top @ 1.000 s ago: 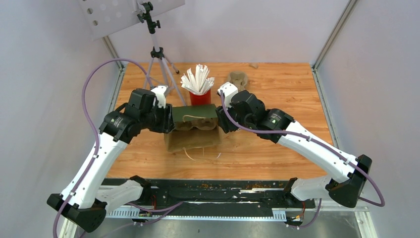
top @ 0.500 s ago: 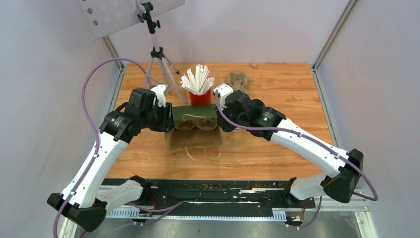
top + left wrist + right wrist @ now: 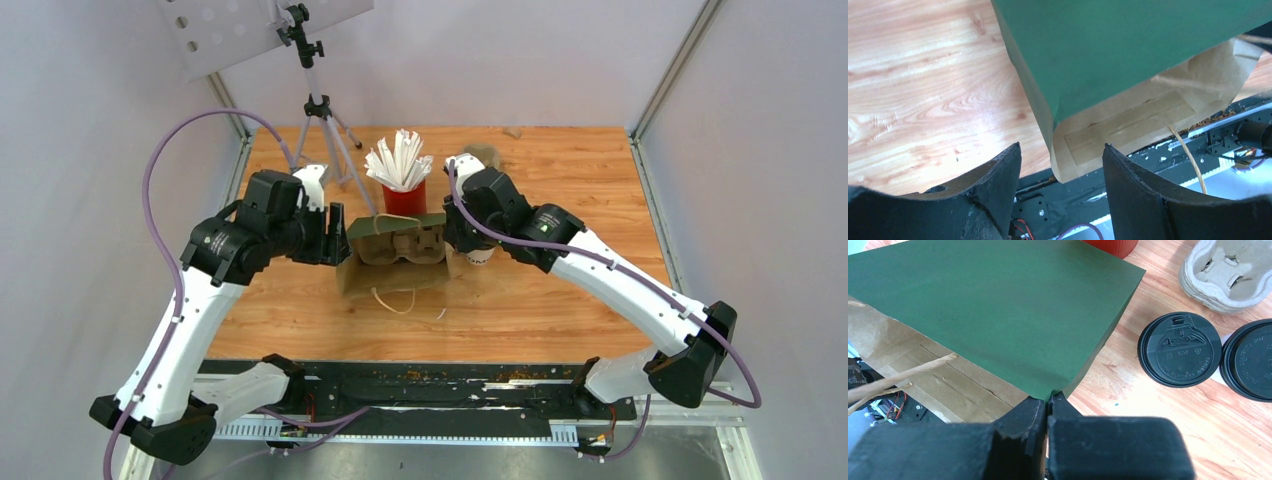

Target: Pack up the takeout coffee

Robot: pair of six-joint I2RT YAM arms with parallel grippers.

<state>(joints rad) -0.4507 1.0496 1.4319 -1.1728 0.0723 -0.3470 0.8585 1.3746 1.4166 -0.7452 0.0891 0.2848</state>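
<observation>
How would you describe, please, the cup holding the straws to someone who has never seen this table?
Start at the wooden table and find the green-and-brown paper bag near its middle. Just beyond it, on the far side, stands the red cup, the only red thing there, bristling with white straws.

From overhead, the right arm is hiding most of a small white paper cup. At the right wrist, the picture's edge is cutting off the second black-lidded cup, and the right hand is covering the pinched corner of the green and brown paper bag.
</observation>
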